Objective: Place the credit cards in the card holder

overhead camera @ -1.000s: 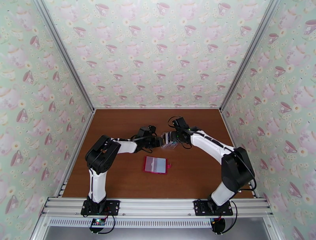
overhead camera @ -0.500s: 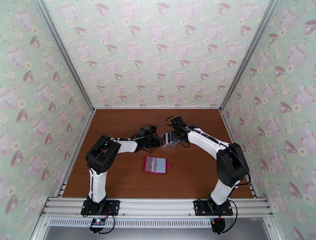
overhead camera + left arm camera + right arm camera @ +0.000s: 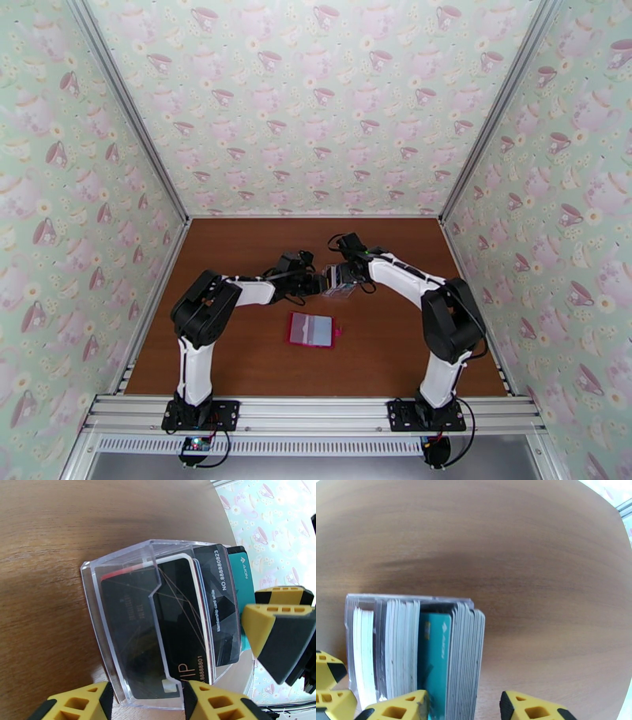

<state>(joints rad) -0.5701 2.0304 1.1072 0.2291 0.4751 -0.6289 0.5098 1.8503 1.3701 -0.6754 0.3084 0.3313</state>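
I am clamping the clear rack [image 3: 118,598] mid-frame in the left gripper [image 3: 146,703]; the right gripper [image 3: 464,707], jaws open, is straddling several credit cards [image 3: 434,653], risking lifting a clump; the card holder [image 3: 311,330] is lying open lower-centre

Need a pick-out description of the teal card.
On the brown table, a clear plastic rack stands near the centre, packed with upright cards. The teal card sits within the stack, the only teal face among black and white neighbours.
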